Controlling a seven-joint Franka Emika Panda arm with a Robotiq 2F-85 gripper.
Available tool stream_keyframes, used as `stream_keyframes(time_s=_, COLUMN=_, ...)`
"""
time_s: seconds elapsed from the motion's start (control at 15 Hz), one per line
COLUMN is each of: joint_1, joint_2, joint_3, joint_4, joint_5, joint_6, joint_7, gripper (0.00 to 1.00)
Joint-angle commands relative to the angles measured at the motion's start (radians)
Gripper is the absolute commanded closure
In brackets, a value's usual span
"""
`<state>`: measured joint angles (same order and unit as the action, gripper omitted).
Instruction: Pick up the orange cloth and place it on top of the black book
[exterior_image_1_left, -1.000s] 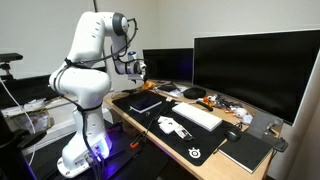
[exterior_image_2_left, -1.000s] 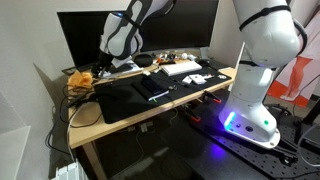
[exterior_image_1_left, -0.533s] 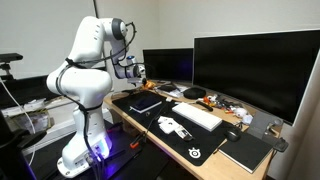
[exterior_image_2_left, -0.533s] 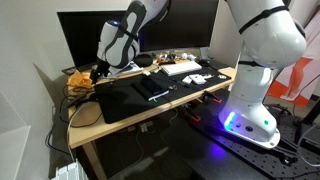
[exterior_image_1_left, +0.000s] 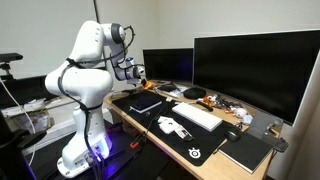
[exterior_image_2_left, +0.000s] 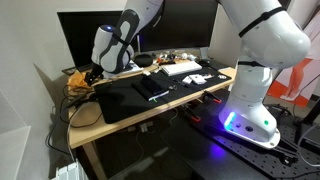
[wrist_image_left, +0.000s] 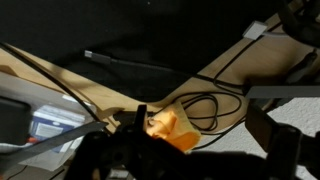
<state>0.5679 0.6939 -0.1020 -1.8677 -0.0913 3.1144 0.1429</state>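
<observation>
Biggest worry for me is the black cables. They loop right beside the orange cloth, one strand looks like it touches its edge, and the whole lot sits well away from the black book, off past the far end of the desk mat the book lies on. The gripper hangs just above the cloth with its jaws spread wide and nothing in them, so if it drops straight down a finger could easily hook a cable along with the fabric and drag the tangle toward the book. Second risk is the cloth itself, which is small, soft and crumpled, orange-tan with yellowish folds. Pinch only one fold and I'd guess it slumps open or slips out halfway to the book. The book is thin, flat and rectangular with a slightly glossy black cover, so a floppy rag dropped off-centre might slide or hang over its edge. The desk where the cloth lies is pale smooth wood, not much friction there either. The white keyboard is on the book's other side, away from the cloth, so it shouldn't get in the way.
</observation>
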Motion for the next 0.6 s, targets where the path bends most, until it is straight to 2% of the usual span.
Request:
stream_keyframes(time_s=0.0, joint_1=-0.003, joint_2=0.000, joint_3=0.003, joint_4=0.000, joint_5=-0.001, joint_6=0.000, joint_7=-0.002, gripper=0.00)
stream_keyframes(time_s=0.2, joint_1=-0.009, joint_2=-0.001, joint_3=0.009, joint_4=-0.005, joint_5=0.007, joint_6=0.014, joint_7=0.004, gripper=0.00)
stream_keyframes(time_s=0.53, joint_1=0.003, joint_2=0.055, joint_3=-0.004, joint_4=0.078, joint_5=0.033, joint_6=0.008, joint_7=0.035, gripper=0.00)
